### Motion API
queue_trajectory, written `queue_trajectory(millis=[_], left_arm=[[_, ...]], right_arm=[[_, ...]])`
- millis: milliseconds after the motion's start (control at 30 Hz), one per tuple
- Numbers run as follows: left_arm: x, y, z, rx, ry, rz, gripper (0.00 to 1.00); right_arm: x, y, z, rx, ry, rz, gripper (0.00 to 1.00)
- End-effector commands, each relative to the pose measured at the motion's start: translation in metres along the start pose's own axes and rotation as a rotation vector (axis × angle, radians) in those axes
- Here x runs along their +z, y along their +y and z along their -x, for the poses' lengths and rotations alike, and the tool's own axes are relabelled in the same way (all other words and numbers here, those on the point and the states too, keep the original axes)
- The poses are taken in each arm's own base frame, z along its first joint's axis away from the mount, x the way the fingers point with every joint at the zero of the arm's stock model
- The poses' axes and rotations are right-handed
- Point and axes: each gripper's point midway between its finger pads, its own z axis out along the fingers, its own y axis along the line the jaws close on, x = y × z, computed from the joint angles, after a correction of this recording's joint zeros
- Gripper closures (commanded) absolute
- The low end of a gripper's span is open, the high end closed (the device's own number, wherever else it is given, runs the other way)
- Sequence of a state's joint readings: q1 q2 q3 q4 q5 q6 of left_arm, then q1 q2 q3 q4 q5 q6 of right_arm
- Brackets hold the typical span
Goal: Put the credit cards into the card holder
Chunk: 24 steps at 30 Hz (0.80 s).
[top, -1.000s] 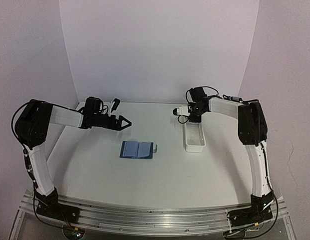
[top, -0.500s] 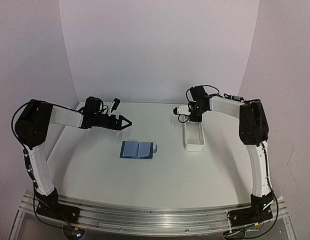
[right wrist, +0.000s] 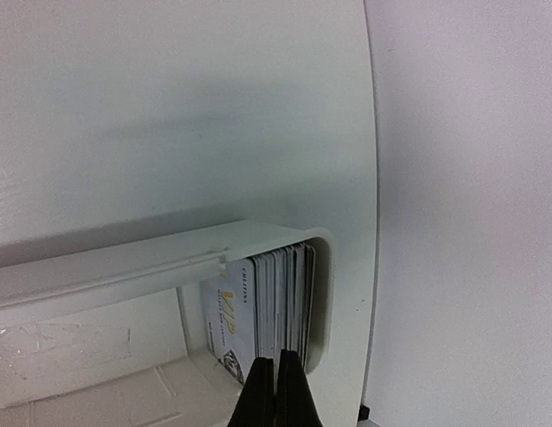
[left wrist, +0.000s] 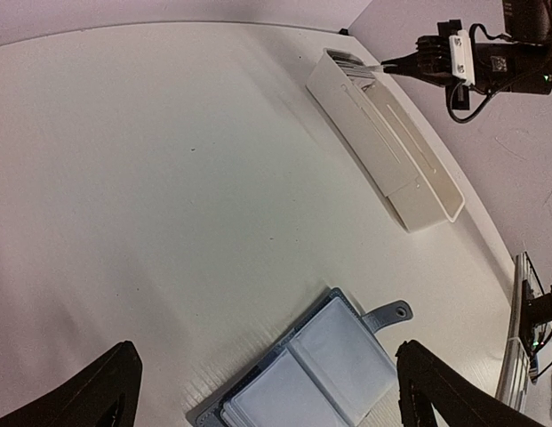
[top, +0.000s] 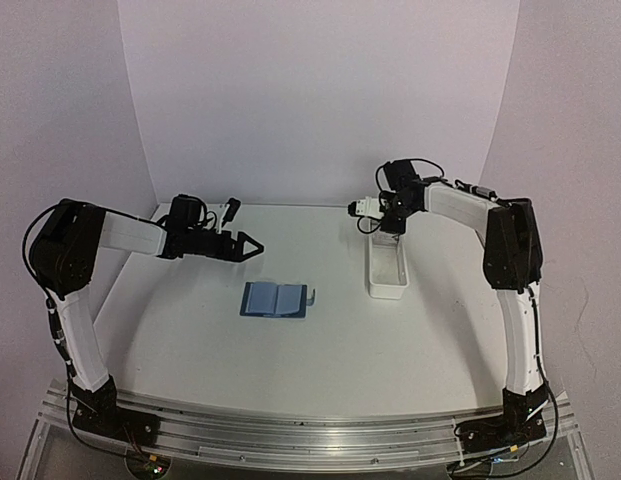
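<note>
The dark-blue card holder (top: 275, 300) lies open on the table, its clear sleeves up and its snap tab to the right. In the left wrist view the card holder (left wrist: 320, 374) sits just below my left gripper (left wrist: 271, 391), which hangs open above the table (top: 252, 247). A stack of credit cards (right wrist: 277, 294) stands on edge at the far end of the long white tray (top: 388, 275). My right gripper (right wrist: 276, 360) is shut on one thin card above that stack. The left wrist view shows this held card (left wrist: 369, 67) as a white sliver at the fingertips.
The white tray (left wrist: 418, 178) runs near to far at the right of the table, close to the back wall. White walls stand at the back and on both sides. The right arm's wrist camera and cables (top: 365, 210) hang over the tray's far end.
My right gripper has closed fully at the tray's far end and risen a little, away from the tray. The left arm and the card holder have not moved.
</note>
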State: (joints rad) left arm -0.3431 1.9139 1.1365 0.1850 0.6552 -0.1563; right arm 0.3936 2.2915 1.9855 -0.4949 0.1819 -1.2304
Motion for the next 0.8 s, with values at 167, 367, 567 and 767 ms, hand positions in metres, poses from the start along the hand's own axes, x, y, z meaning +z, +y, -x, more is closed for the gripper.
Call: queue_trajectory(millis=[167,367,567,767], left_arm=[[-0.018,0.0,0.009,-0.17,-0.023,0.046,0.01],[-0.026,0.021,-0.019,-0.36,0.042,0.189,0.03],[-0.042,0.023,-0.044,-0.427,0.086,0.256,0.04],[-0.052,0.009,-0.083,-0.54,0.097,0.206,0.03]], right_arm=[[-0.15,-0.132,0.105,0.591,-0.468,-0.235,1.0],[-0.191,-0.108,0.195,1.279,-0.903,0.191,1.0],[-0.174,-0.027,0.234,1.642,-1.052,0.659,1.0],[-0.153,0.053,0.27,1.75,-0.906,0.844,1.0]])
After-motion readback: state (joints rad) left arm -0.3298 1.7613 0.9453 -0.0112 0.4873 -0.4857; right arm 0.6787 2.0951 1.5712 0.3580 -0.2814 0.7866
